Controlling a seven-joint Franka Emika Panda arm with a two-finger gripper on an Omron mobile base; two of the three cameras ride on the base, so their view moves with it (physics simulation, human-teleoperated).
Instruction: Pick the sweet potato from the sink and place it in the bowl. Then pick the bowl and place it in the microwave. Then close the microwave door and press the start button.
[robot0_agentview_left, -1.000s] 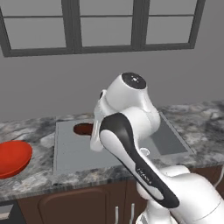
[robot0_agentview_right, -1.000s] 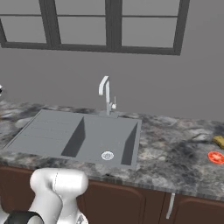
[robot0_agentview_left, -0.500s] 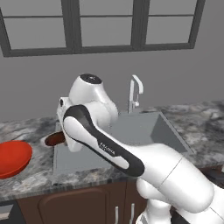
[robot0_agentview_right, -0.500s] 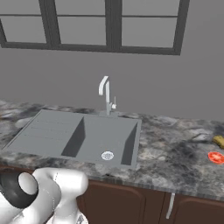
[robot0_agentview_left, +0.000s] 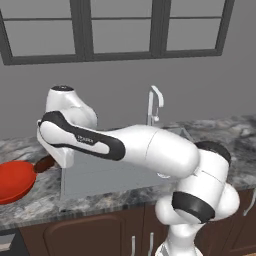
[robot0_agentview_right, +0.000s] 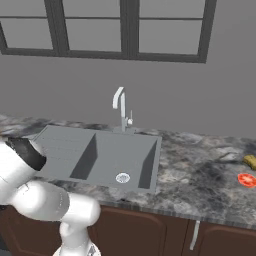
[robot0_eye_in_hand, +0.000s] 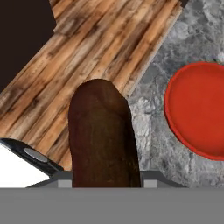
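Carried out of the sink (robot0_agentview_right: 107, 160) and swung far over to the left in the last second. A second ago, held over the left part of the basin; half a second ago, at the basin's left edge; now right beside the bowl (robot0_agentview_left: 15, 180).

Sweet potato (robot0_agentview_left: 45, 163) seen as a dark brown stub poking out by the arm's lower end in the left base view, its tip just at the rim of the red bowl. In the hand view, sweet potato (robot0_eye_in_hand: 104, 135) big and close, standing up from the bottom, with the bowl (robot0_eye_in_hand: 199, 109) off to the right on the speckled grey bench (robot0_eye_in_hand: 148, 127). Wooden floor past the bench edge on the left.

End effector (robot0_eye_in_hand: 105, 183) pinching the sweet potato, judging by how it hangs in the air and fills the hand view; fingertips showing on either side of it.

Sink now empty of the tuber, only the round drain left. Picking part looks done. Probably not quite over the middle of the bowl yet, so a bit more sideways, then letting go.
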